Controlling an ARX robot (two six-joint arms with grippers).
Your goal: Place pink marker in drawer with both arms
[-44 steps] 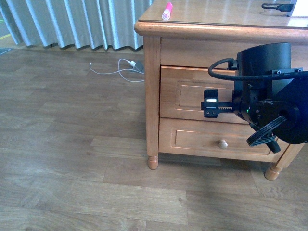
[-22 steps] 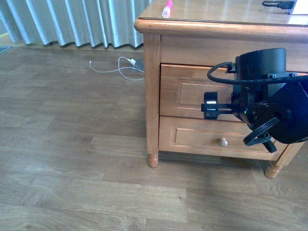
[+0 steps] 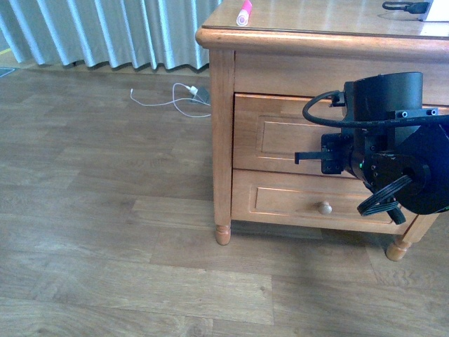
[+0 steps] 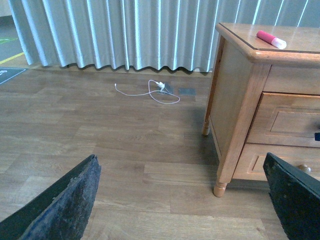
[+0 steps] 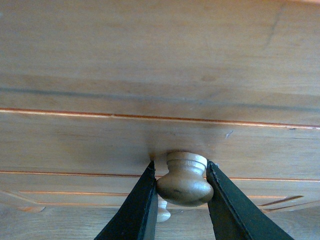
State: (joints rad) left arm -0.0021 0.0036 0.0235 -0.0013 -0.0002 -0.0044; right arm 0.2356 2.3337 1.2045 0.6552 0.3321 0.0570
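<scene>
The pink marker lies on top of the wooden dresser near its front left corner, also seen in the left wrist view as the pink marker. The uppermost drawer looks closed. My right gripper is pressed up to its front, the bulky arm hiding the knob in the front view. In the right wrist view the right gripper is shut on the round wooden drawer knob, one finger on each side. My left gripper hangs open over bare floor, well left of the dresser.
A lower drawer with its own knob sits under the upper one. The dresser's front left leg stands on wooden floor. A white charger and cable lie by the grey curtain. A black item rests on the dresser top.
My right gripper has stayed at the upper drawer's front; its toothed fingers, spread apart before, are now closed on the knob. The marker has not moved.
</scene>
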